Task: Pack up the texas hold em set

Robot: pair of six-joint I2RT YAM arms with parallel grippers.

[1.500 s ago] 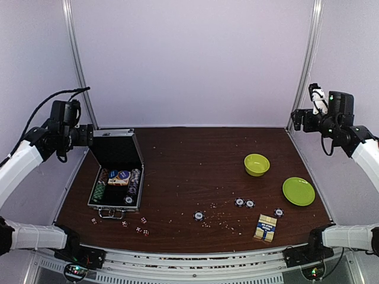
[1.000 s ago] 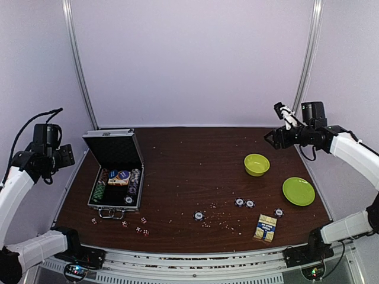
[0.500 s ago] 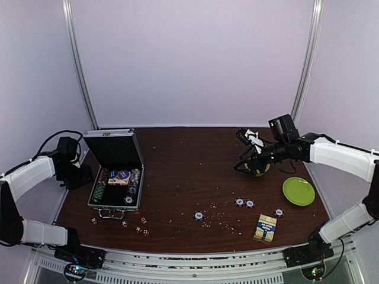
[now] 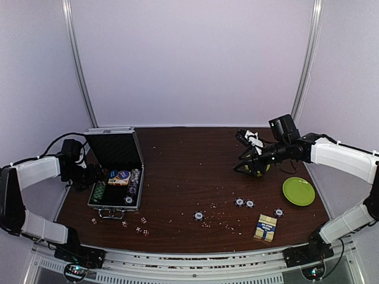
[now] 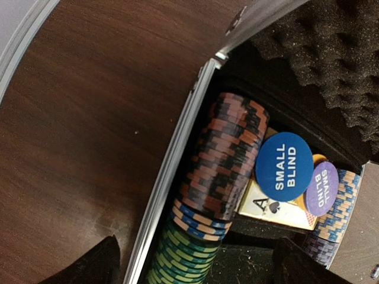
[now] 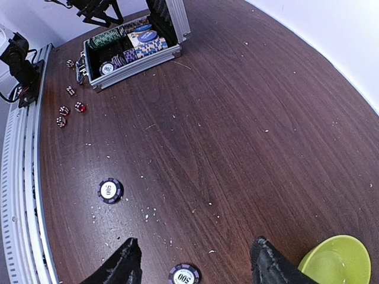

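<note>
The silver case (image 4: 113,177) lies open at the table's left, lid up, with rows of striped chips (image 5: 222,165), a blue "small blind" button (image 5: 284,165) and a card pack inside. My left gripper (image 4: 89,175) is open at the case's left wall; its fingertips (image 5: 89,266) straddle the wall and the chip row. Loose chips (image 4: 199,216) (image 4: 244,203) (image 4: 278,212), red dice (image 4: 124,223) and a yellow-blue card box (image 4: 266,228) lie on the table. My right gripper (image 4: 249,161) hangs open above the table beside the bowl, holding nothing; two purple chips (image 6: 110,190) (image 6: 183,274) lie below it.
A lime-green bowl (image 4: 258,167) sits partly behind my right gripper, also seen in the right wrist view (image 6: 334,260). A flat lime-green plate (image 4: 298,191) lies at the right. Pale crumbs dot the dark wooden table (image 4: 189,171).
Both arms came down from raised poses. My left gripper moved in to the case's left wall and opened wider. My right gripper reached the bowl half a second ago and has barely moved since.
</note>
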